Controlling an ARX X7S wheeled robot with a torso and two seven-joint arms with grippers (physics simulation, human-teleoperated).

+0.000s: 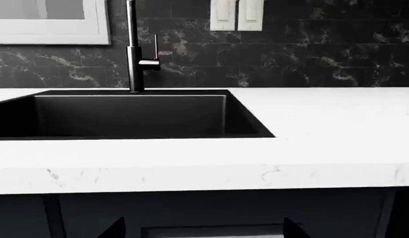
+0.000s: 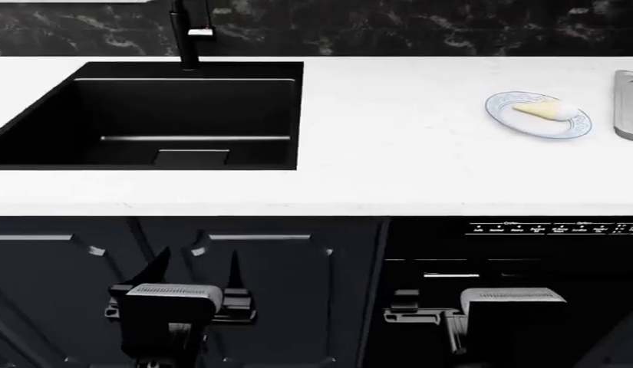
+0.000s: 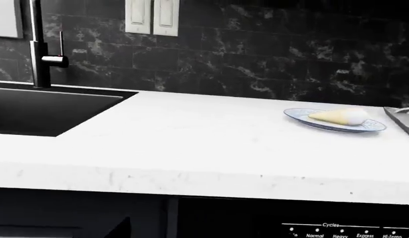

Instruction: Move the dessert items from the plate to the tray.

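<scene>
A pale yellow ice-cream cone with a white scoop lies on a blue-rimmed plate at the counter's far right. It also shows in the right wrist view, on the plate. I cannot make out a separate white lump. Only the grey tray's edge shows, just right of the plate, and in the right wrist view. My left gripper hangs below the counter in front of the sink, open and empty. My right gripper is low before the dishwasher, with one fingertip showing.
A black sink basin with a dark faucet fills the counter's left. The white countertop lies between the sink and the plate. A dishwasher panel and dark cabinet doors stand below the counter's front edge.
</scene>
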